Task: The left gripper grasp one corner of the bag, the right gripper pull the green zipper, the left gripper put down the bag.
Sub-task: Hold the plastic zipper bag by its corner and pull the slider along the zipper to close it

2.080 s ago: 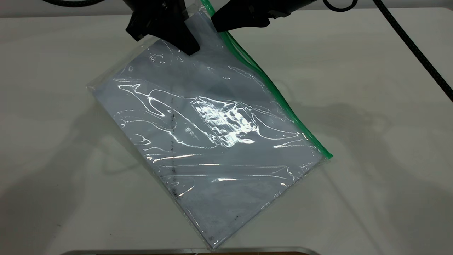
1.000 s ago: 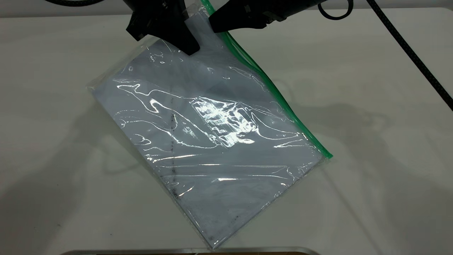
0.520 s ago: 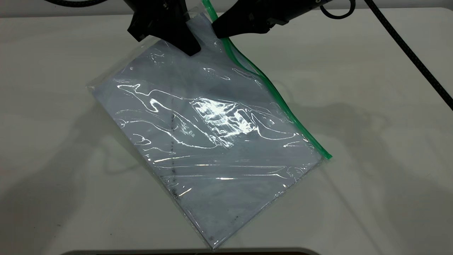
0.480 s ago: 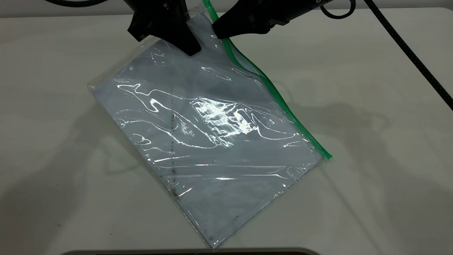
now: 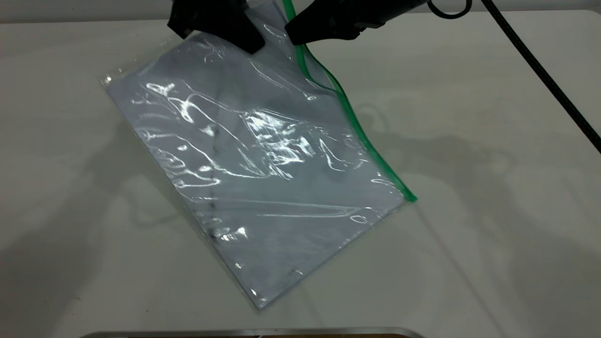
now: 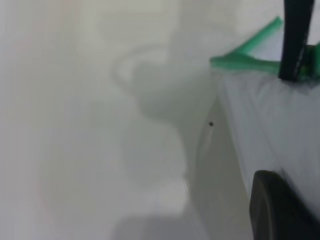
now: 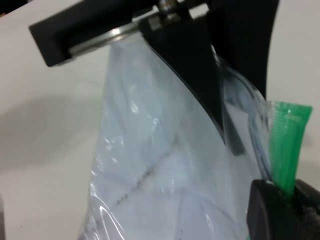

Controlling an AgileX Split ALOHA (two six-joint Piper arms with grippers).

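Observation:
The bag (image 5: 263, 169), a clear pouch with white paper inside, lies slanted across the table with its far corner raised. My left gripper (image 5: 242, 35) is shut on that raised corner at the top of the exterior view. One of its black fingers (image 6: 280, 210) presses on the bag (image 6: 270, 125). The green zipper (image 5: 357, 126) runs down the bag's right edge and bows outward near the top. My right gripper (image 5: 300, 36) is shut on it there. In the right wrist view the green zipper (image 7: 287, 145) stands up between the right gripper (image 7: 288, 194) jaws, with the left gripper (image 7: 190, 60) behind.
A braided black cable (image 5: 540, 70) crosses the table's far right. A metal edge (image 5: 253, 332) runs along the near border. Bare white table (image 5: 493, 211) lies to the bag's left and right.
The bag has shifted up and to the left, its near corner sliding away from the front edge. The green strip now bows outward below the right gripper.

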